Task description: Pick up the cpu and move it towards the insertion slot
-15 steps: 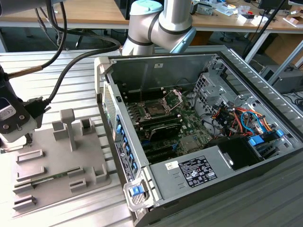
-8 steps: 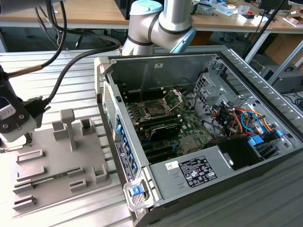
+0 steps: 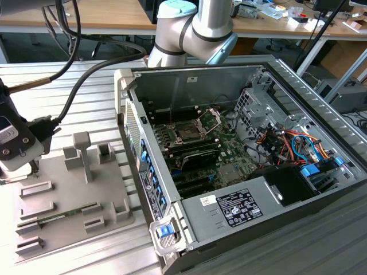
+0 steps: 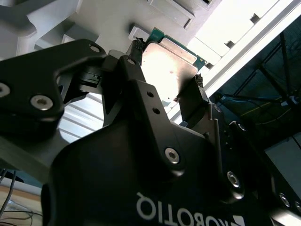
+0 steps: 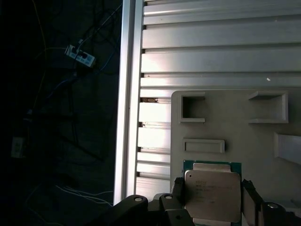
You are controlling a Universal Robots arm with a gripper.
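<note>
The tray point(image 3: 69, 183) is lying on the table point(image 3: 34, 86) at the exterior view's left, with the computer case point(image 3: 172, 86) standing just beside it to the right. The insertion slot point(image 3: 188, 130) is sitting on the circuit board point(image 3: 229, 166) inside the case. In both wrist views the cpu point(image 5: 211, 197) point(image 4: 171, 75) is sitting over the tray, clamped between the fingers of the gripper point(image 5: 211, 188) point(image 4: 168, 63).

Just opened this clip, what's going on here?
The robot arm's gripper is down over the grey tray at the exterior view's left. Both wrist views show it straddling the cpu. It has a grip on the chip. The insertion slot is some way off, inside the open computer case, so the cpu has not been carried towards it.
</note>
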